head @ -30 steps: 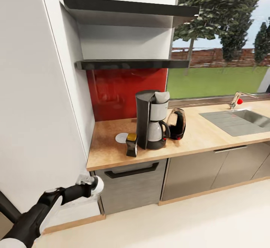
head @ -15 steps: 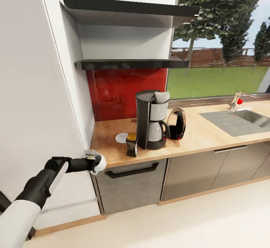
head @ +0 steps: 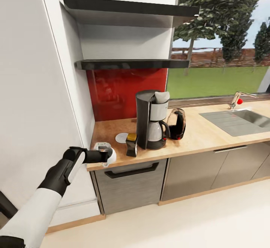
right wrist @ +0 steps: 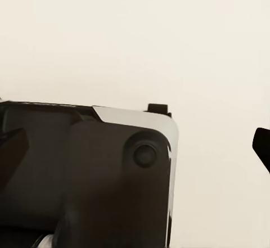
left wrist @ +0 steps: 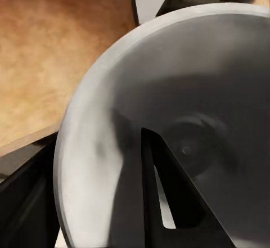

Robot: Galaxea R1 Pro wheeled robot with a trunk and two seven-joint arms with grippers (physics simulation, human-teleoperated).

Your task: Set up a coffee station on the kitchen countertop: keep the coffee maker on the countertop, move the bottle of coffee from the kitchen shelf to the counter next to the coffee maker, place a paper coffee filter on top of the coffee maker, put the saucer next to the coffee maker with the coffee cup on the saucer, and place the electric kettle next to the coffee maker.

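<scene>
At the left of the head view, the left gripper (head: pixel 103 153) hovers over the front left corner of the light wooden kitchen countertop (head: pixel 202 132), its fingers clenched on a small round white piece of crockery. Since a plate already lies on the counter, I take this to be the tiny white coffee cup (head: pixel 110 158). In the left wrist view its pale curved wall (left wrist: pixel 185 90) sits close to the lens with a dark finger across it.

The cup probably handles as light, stiff, glazed and slippery, and it would chip if knocked. A pinch across the rim seems best, and it should be set down gently.

Just to the right lies the small flat round white saucer (head: pixel 121 138), bare and near the back. The small dark squarish bottle of coffee with a yellow-orange cap (head: pixel 131 145) stands just in front of it, so the cup's way in is tight. Next comes the tall black coffee maker with silver-white housing and glass carafe (head: pixel 152 118). Just beside that is the rounded dark glass electric kettle (head: pixel 177 123). The thin black kitchen shelf (head: pixel 131 64) hangs on the wall above.

In the right wrist view I cannot tell how the right gripper's fingers stand.
</scene>
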